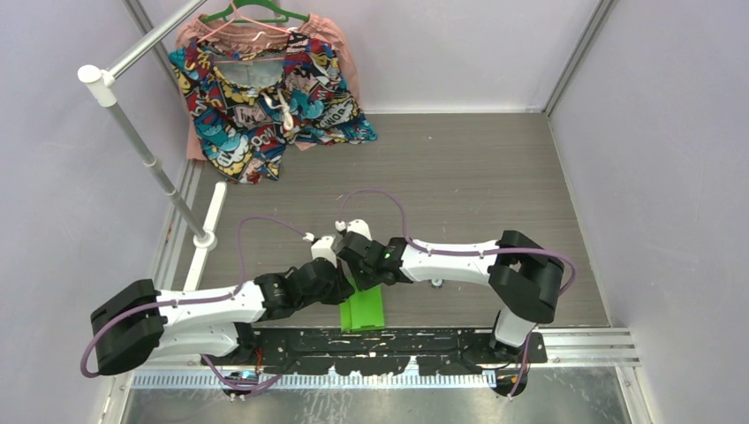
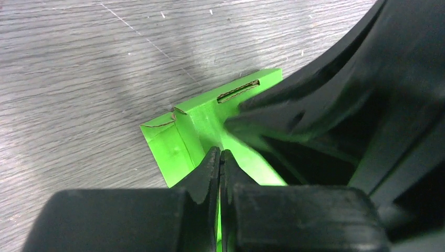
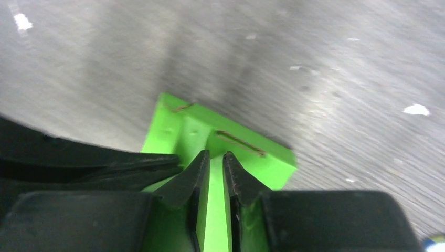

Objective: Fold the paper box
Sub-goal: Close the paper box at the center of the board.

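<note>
Green box [image 1: 364,307] unpinched: left end effector [image 2: 220,156] clenched empty over it, right end effector [image 3: 215,157] slightly open, grasping nothing. Crease slowly; hold your base flat on desk [image 1: 477,177].
</note>
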You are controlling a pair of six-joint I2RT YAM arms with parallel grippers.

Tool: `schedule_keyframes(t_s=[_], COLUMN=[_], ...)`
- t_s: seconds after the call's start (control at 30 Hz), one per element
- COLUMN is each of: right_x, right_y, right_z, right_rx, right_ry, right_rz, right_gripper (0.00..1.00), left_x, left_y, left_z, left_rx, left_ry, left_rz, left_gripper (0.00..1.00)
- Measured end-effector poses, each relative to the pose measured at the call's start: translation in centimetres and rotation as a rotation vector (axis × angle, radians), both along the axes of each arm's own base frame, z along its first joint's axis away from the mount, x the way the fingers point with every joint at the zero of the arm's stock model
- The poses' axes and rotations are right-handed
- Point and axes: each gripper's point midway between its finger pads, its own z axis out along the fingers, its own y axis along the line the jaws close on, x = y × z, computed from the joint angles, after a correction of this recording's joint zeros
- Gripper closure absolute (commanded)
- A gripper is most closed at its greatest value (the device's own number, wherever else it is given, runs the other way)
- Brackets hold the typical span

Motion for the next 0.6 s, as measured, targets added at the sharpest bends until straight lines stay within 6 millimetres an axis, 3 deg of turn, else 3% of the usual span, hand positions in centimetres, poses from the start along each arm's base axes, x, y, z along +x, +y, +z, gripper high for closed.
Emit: schedule_keyframes(t_s=[0.07, 0.2, 0.3, 0.4, 0.47, 0.5, 0.6], right_x=[1.0, 2.8, 3.4, 3.3, 2.8, 2.4, 0.9], right_y=[-1.2, -6.4, -10.0, -11.3, -11.7, -11.8, -12.1], right_z=[0.2, 1.2, 3.5, 6.1, 7.3, 7.5, 7.5], right_rx=[-0.042, -0.186, -0.219, -0.152, -0.084, -0.057, -0.034], right_ry=[-0.043, -0.148, -0.223, -0.262, -0.264, -0.259, -0.257], right_rz=[-0.044, -0.183, -0.278, -0.335, -0.364, -0.380, -0.402], right_gripper=[0.71, 0.64, 0.45, 0.31, 0.06, 0.01, 0.00], left_x=[0.1, 0.1, 0.1, 0.2, 0.4, 0.5, 0.8], left_y=[-0.3, -0.3, -0.3, -0.4, -0.8, -1.0, -1.7], left_z=[0.0, 0.1, 0.0, 0.0, 0.0, 0.0, 0.0], left_rx=[-0.004, -0.005, -0.005, -0.001, 0.005, 0.009, 0.018], left_ry=[-0.003, -0.002, -0.001, 0.002, 0.005, 0.007, 0.012], left_rz=[-0.002, -0.003, -0.001, 0.002, 0.002, 0.002, 0.002], left_gripper=[1.00, 1.00, 1.00, 1.00, 1.00, 1.00, 1.00])
